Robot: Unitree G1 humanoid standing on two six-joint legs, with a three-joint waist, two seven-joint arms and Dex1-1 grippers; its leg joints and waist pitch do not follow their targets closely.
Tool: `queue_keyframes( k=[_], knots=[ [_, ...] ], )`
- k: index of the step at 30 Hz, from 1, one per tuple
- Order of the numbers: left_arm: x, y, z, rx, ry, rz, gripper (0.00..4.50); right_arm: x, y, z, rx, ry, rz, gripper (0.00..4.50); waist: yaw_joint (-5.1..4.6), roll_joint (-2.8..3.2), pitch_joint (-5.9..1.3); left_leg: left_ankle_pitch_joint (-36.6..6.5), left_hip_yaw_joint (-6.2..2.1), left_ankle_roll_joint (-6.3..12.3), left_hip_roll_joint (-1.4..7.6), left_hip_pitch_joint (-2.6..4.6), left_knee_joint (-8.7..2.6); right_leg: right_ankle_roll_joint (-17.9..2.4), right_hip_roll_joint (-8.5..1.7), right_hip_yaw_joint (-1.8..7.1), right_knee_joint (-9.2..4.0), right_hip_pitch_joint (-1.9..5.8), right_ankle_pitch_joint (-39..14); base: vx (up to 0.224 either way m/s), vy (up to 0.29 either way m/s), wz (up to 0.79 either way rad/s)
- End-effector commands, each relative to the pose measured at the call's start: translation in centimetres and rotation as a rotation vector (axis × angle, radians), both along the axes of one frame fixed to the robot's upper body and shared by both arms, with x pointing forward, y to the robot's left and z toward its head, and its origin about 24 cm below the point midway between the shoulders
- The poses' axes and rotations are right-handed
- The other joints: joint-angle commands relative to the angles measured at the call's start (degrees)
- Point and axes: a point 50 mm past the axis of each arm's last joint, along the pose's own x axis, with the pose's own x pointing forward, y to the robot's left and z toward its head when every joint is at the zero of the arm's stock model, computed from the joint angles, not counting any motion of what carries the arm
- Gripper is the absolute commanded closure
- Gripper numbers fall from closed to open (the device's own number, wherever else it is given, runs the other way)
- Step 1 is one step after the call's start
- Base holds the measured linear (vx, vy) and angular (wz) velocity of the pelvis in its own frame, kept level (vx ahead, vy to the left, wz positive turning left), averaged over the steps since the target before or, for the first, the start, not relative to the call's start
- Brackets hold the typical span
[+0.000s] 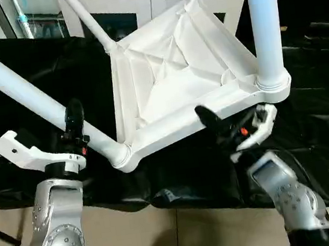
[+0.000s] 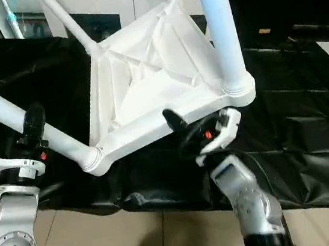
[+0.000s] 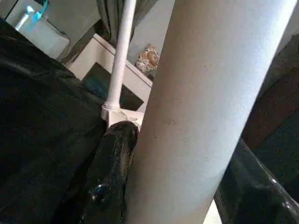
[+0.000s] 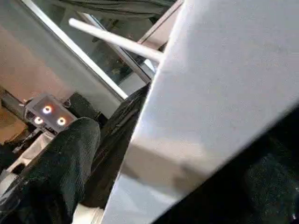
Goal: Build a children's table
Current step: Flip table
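The upturned tabletop [image 1: 165, 80], legs socketed, is being tilted above the black sheet [image 1: 320, 108], with the left gripper [image 1: 75, 130] closed around the near-left leg [image 1: 20, 87] and the right gripper [image 1: 229, 128] gripping the tabletop's near rim, presumably awaiting righting.

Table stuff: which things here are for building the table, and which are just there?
For the job: tabletop, upside down; four legs, like the near-right leg and near-left leg.
Just there: white cabinet, black sheet, stuffed toy.
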Motion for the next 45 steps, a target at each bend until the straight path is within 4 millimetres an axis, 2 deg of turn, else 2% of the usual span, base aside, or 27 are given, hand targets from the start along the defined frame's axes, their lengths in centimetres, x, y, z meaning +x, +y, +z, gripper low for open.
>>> queue_keyframes(
  k=[1, 3, 11, 16, 18, 20, 25, 29, 33, 38, 42, 43, 45],
  knots=[
    [0.5, -1.8, 1.0, -0.109, -0.073, -0.106, 2.34, 0.5, 0.0, -0.4, -0.013, 0.046, -0.020, 0.00, -0.33, 0.42, -3.17, 1.90, -1.39, -0.36, 4.68, 0.47, -5.26, -12.32, -4.51, 2.16, -2.55, 2.20, 7.45, 0.000, 0.000, 0.00],
    [0.5, -1.9, 1.0, -0.109, -0.075, -0.109, 2.34, 0.8, 0.0, -0.4, 0.021, 0.061, -0.049, 0.00, -0.36, 0.41, -3.17, 1.40, -1.34, -0.48, 4.67, 0.44, -5.30, -12.38, -4.55, 2.19, -2.57, 2.20, 6.71, 0.000, 0.000, 0.00],
    [0.5, -2.0, 1.1, -0.106, -0.080, -0.119, 2.34, 1.5, -0.6, -0.5, 0.066, 0.071, -0.110, 0.66, -0.15, 0.46, -3.46, 4.33, -1.26, 0.29, 4.55, 0.37, -4.98, -12.30, -4.43, 2.09, -2.17, 2.22, 10.35, 0.000, 0.000, 0.00],
    [0.5, -2.1, 1.2, -0.090, -0.080, -0.128, 2.34, 1.8, -0.3, -0.6, 0.103, 0.078, -0.113, 1.15, -0.11, 0.53, -3.38, 2.35, -1.26, 0.17, 4.61, 0.30, -5.11, -12.57, -4.53, 2.11, -2.29, 2.14, 8.19, 0.000, 0.000, 0.00],
    [0.5, -2.1, 1.2, -0.085, -0.080, -0.129, 2.34, 1.8, -0.3, -0.6, 0.101, 0.077, -0.112, 1.20, -0.13, 0.47, -3.31, 2.05, -1.24, 0.15, 4.63, 0.23, -5.15, -12.49, -4.51, 2.13, -2.35, 2.14, 7.83, 0.000, 0.000, 0.00],
    [0.4, -2.1, 1.2, -0.083, -0.080, -0.130, 2.34, 1.9, -0.2, -0.6, 0.099, 0.080, -0.109, 1.52, -0.09, 0.39, -3.38, 2.25, -1.20, 0.21, 4.59, 0.21, -5.06, -12.44, -4.53, 2.17, -2.29, 2.12, 7.98, 0.000, 0.000, 0.00],
    [0.4, -2.2, 1.2, -0.078, -0.080, -0.130, 2.34, 2.0, -0.2, -0.4, 0.095, 0.073, -0.114, 1.90, -0.10, 0.37, -3.32, 1.43, -1.18, 0.38, 4.61, 0.15, -5.09, -12.54, -4.53, 2.20, -2.32, 2.01, 6.49, 0.000, 0.000, 0.00],
    [0.4, -2.2, 1.2, -0.077, -0.077, -0.127, 2.34, 2.1, -0.3, -0.3, 0.078, 0.061, -0.124, 2.02, -0.12, 0.48, -3.31, 1.10, -1.16, 0.11, 4.64, 0.17, -5.13, -12.46, -4.48, 2.18, -2.35, 1.90, 6.18, 0.000, 0.000, 0.00],
    [0.5, -2.1, 1.1, -0.072, -0.072, -0.122, 2.34, 2.2, -0.5, 0.2, -0.011, 0.016, -0.152, 2.06, -0.16, 0.53, -3.29, 0.85, -1.15, -0.30, 4.60, 0.13, -5.17, -12.19, -4.41, 2.15, -2.38, 1.90, 5.99, 0.000, 0.000, 0.00],
    [0.6, -2.4, 1.1, -0.075, -0.074, -0.141, 2.34, 2.2, -0.6, 1.9, -0.056, -0.062, -0.176, 2.06, -0.13, 0.77, -3.33, 1.02, -1.19, -0.62, 4.56, 0.20, -5.14, -11.76, -4.31, 2.18, -2.31, 1.85, 6.69, 0.000, 0.000, 0.00],
    [0.8, -2.1, 0.8, -0.041, -0.042, -0.100, 2.36, 2.2, -0.7, 2.0, -0.069, -0.072, -0.187, 2.06, -0.13, 0.68, -3.38, 1.07, -1.15, -0.65, 4.53, 0.14, -5.12, -11.60, -4.27, 2.18, -2.27, 1.88, 7.31, 0.000, 0.000, 0.00],
    [0.8, -2.1, 0.7, -0.057, -0.040, -0.103, 1.80, 2.1, -0.8, 2.1, -0.072, -0.075, -0.191, 2.06, -0.15, 0.52, -3.39, 1.17, -1.14, -0.55, 4.53, 0.12, -5.10, -11.60, -4.28, 2.19, -2.23, 1.94, 7.55, 0.000, 0.000, 0.00],
    [0.8, -2.0, 0.7, -0.070, -0.040, -0.102, 1.66, 2.1, -0.8, 2.2, -0.078, -0.082, -0.196, 2.07, -0.12, 0.60, -3.37, 1.17, -1.12, -0.49, 4.50, 0.13, -5.09, -11.72, -4.32, 2.20, -2.24, 1.89, 7.38, 0.000, 0.000, 0.00]
  ],
)
